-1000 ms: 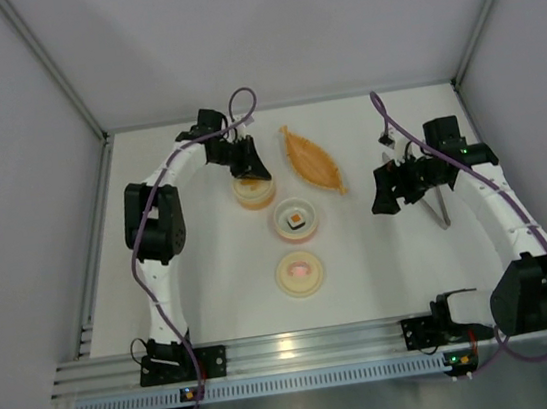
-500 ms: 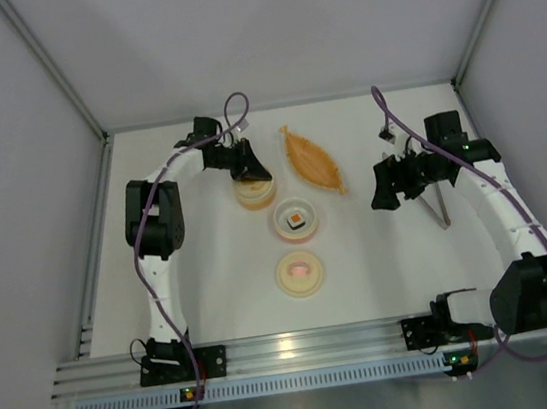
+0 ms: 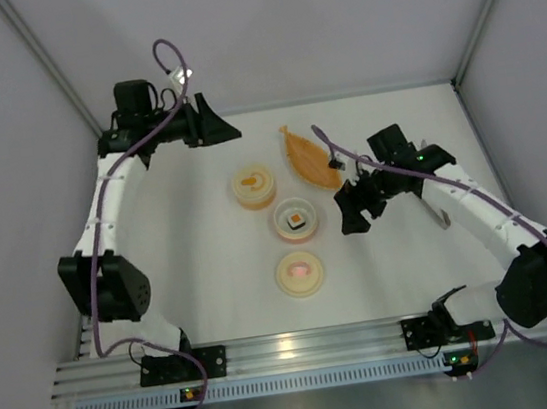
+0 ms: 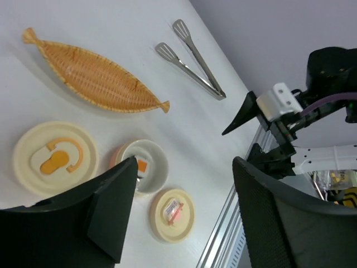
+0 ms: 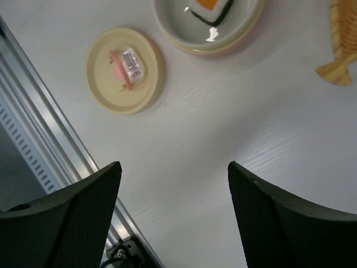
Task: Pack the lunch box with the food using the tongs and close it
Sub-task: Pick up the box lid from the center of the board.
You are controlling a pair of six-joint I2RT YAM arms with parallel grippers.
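Note:
The lunch box shows as three round cream pieces in a row: a lidded tub with an orange tab [image 3: 253, 185], an open bowl [image 3: 297, 221] and a lid with a pink tab [image 3: 300, 273]. A white sushi-like roll [image 5: 209, 8] lies in the open bowl. The silver tongs [image 4: 192, 58] lie on the table to the right of the boat dish; my right arm covers most of them in the top view. My left gripper [image 3: 215, 128] hangs open and high at the back left, holding nothing. My right gripper [image 3: 354, 216] is open and empty, just right of the bowl.
An orange wicker boat-shaped dish [image 3: 310, 159] lies behind the bowl. The aluminium rail [image 3: 292, 348] runs along the table's near edge. Grey walls close in the table on the left, right and back.
My left gripper has opened, lifted off the orange-tabbed tub and swung up to the back left. My right gripper has moved left, away from the tongs and toward the open bowl.

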